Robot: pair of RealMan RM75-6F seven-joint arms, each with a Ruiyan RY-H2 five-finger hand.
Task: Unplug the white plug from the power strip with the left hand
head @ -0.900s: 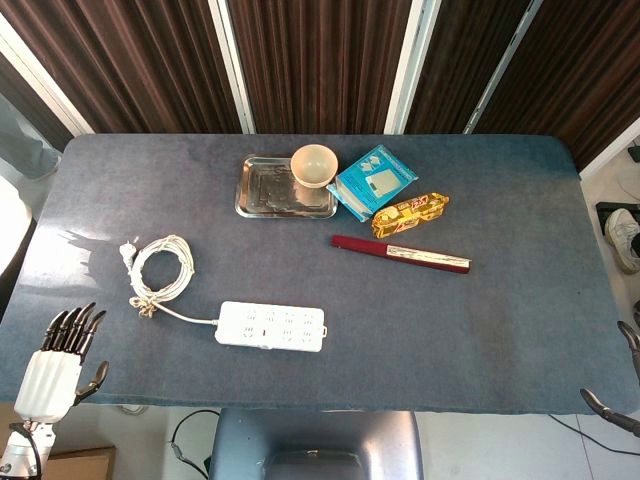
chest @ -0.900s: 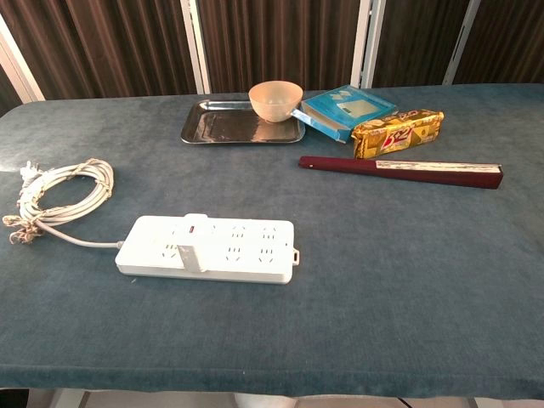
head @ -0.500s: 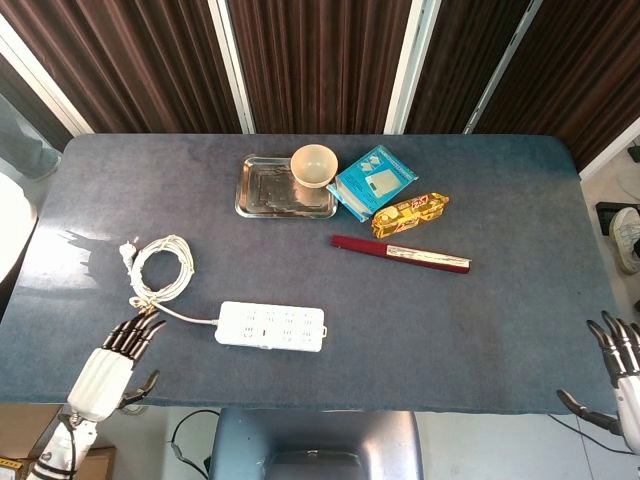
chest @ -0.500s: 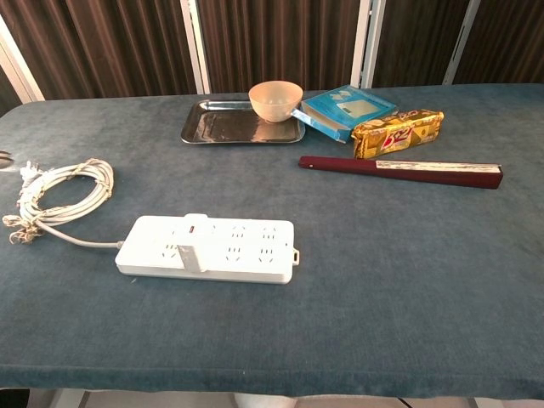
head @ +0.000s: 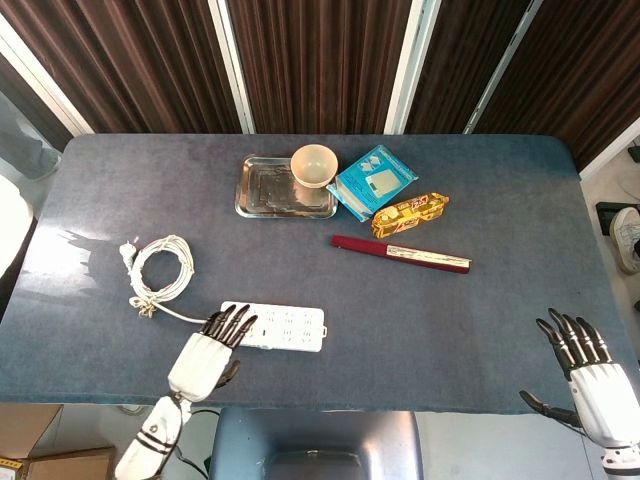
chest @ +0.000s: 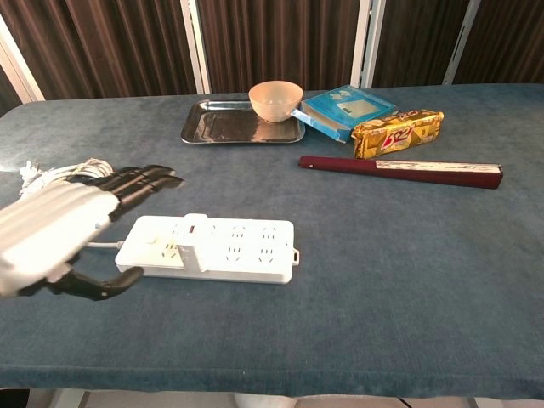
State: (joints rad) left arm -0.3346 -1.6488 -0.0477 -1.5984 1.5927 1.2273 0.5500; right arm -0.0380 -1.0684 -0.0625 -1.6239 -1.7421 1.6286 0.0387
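Power strip (chest: pixel 208 249) as landmark, near table's (head: pixel 480 330) front edge. Left of it, coiled white cable (chest: pixel 64 183). Over its left end, left hand (chest: pixel 55 229), released, fingers spread, grasping nothing. White plug (chest: pixel 192 256) seated in strip's front-left socket, just right of that hand. Far right of strip, at table's edge, right hand (head: pixel 590 375), released, fingers apart.
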